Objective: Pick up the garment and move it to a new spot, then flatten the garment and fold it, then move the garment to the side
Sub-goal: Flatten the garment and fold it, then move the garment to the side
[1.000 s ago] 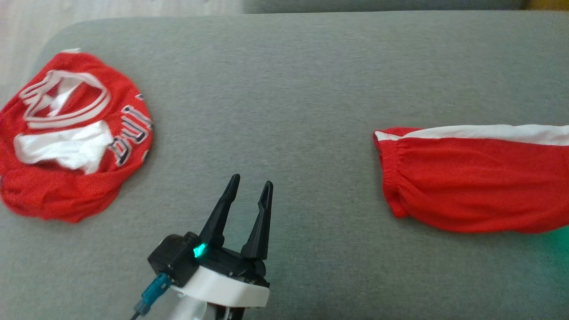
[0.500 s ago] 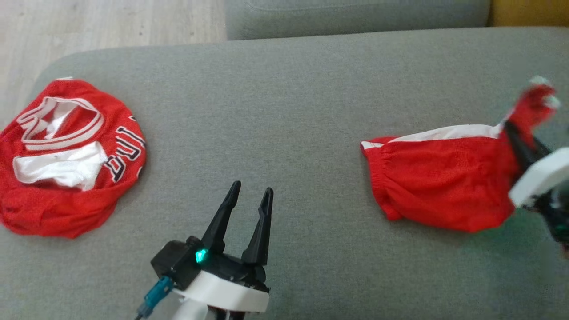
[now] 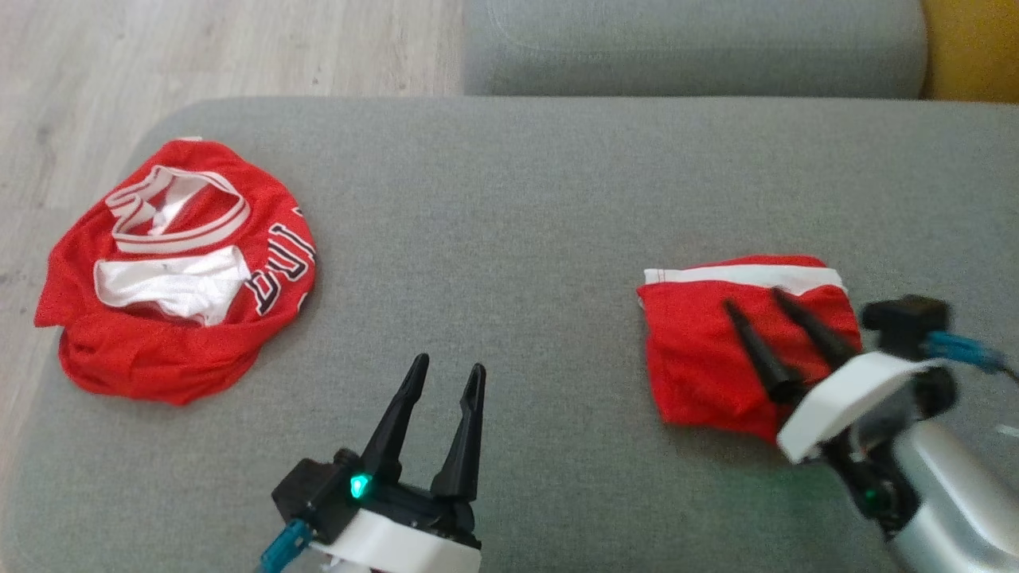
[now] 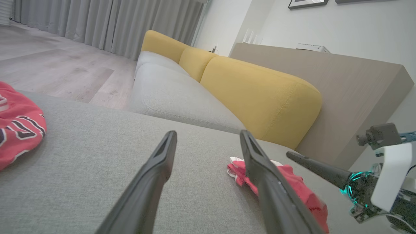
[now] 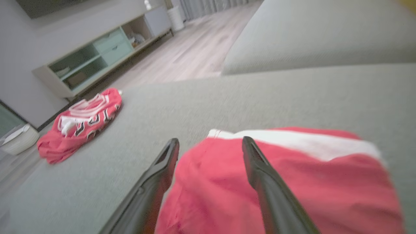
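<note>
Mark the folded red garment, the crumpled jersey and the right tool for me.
folded red garment (image 3: pixel 689 366), head view, red cloth on its left half.
crumpled jersey (image 3: pixel 179 274), head view, white panel at its middle.
right tool (image 3: pixel 751 298), head view, midway between its fingertips.

Holds the left gripper (image 3: pixel 447 363) low at centre of the head view, fingers (image 3: pixel 464 422) spread, pointing forward. Extends the right gripper (image 3: pixel 753 298) from the lower right, fingers parted, angled up and leftward, white wrist (image 3: pixel 836 402) and silver forearm (image 3: pixel 947 493) behind.
</note>
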Available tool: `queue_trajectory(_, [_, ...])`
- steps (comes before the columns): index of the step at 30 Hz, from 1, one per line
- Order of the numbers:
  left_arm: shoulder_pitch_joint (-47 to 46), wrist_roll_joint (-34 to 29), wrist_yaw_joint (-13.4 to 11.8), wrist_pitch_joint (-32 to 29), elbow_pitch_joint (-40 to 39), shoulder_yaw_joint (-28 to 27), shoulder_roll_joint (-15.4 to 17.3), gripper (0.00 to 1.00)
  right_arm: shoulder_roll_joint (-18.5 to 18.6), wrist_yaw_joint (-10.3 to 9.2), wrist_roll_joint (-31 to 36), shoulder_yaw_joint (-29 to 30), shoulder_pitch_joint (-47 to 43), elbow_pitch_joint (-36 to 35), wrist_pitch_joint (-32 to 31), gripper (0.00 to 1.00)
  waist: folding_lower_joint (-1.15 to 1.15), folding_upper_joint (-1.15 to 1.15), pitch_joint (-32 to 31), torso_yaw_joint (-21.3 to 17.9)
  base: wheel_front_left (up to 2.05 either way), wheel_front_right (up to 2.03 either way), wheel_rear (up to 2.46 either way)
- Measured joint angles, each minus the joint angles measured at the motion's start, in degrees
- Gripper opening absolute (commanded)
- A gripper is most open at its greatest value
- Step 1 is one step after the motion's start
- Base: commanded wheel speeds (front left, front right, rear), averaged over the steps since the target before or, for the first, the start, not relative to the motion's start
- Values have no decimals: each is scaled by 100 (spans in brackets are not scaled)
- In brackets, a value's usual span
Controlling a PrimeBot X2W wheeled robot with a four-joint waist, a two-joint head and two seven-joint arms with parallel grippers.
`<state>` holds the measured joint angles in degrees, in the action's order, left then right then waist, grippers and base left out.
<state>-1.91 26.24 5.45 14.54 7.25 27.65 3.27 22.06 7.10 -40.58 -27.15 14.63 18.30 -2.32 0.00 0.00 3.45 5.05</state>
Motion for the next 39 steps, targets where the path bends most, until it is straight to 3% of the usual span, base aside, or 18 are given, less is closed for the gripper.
queue_trajectory(5, [171, 0, -64, 0, -8, -121, -1, 100, 25, 0, 389, 644, -346, -210, 269, 100, 0, 0, -212, 12, 0, 0, 0])
queue_trajectory(11, [675, -89, -250, 0, -120, -447, 2, 100, -51, 0, 630, 1224, -1447, -438, 758, 100, 0, 0, -563, -49, 0, 0, 0])
queue_trajectory(15, [925, -237, -400, 0, -216, -783, 1, 100, -296, 0, 651, 1220, -1877, -455, 1147, 100, 0, 0, -763, -110, 0, 0, 0])
queue_trajectory(23, [1523, -739, -533, 0, -252, -1213, 2, 100, -616, 0, 1432, 1074, -2324, 144, 1601, 100, 0, 0, -1139, -129, 0, 0, 0])
queue_trajectory(28, [1866, -1222, -855, -1, 8, -1481, 5, 100, -939, 0, 1969, 1335, -2605, 189, 1652, 100, 0, 0, -1347, -110, 0, 0, 0])
queue_trajectory(39, [2003, -1733, -761, -1, 358, -1693, 35, 100, -1326, 0, 2434, 1842, -2978, -38, 1652, 100, 0, 0, -1492, -128, 0, 0, 0])
